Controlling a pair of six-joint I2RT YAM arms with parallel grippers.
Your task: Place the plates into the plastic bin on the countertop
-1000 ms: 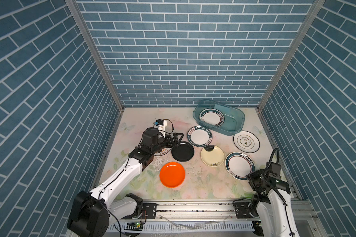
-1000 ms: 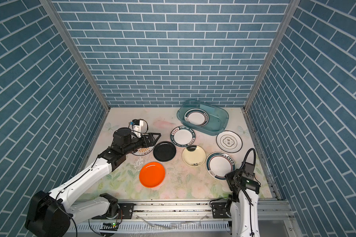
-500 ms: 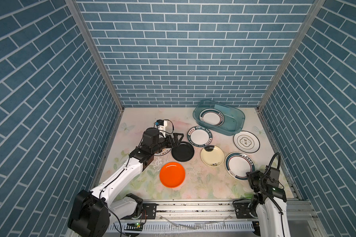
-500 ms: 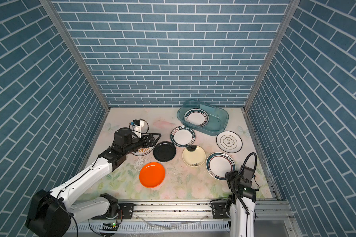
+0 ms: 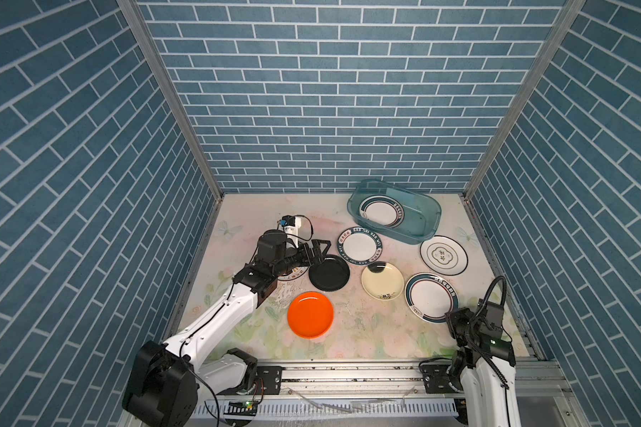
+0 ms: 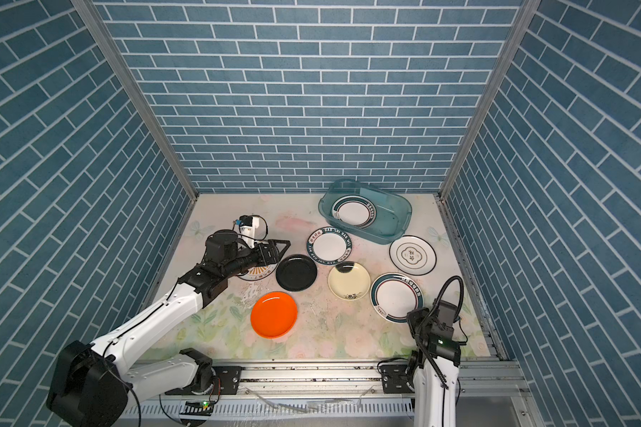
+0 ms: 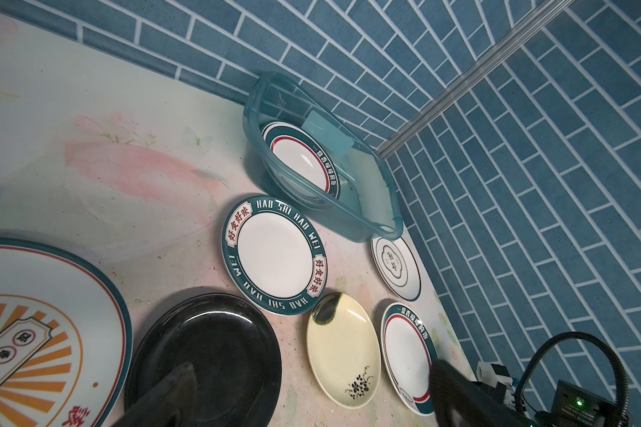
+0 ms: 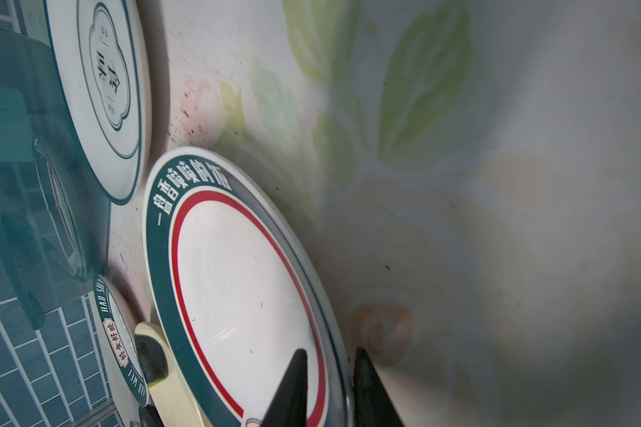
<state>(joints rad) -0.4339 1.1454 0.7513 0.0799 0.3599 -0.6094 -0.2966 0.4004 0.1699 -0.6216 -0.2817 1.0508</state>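
Lower right in a top view | right gripper (image 5: 449,318) straddles green-rimmed plate (image 5: 432,297) rim, clamping unclear | left gripper (image 5: 321,252) spread wide.

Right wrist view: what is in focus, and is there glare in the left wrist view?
Right wrist view: the teal-rimmed plate is sharp, the countertop beside it soft and blurred. Left wrist view: the black plate shows only a faint sheen.
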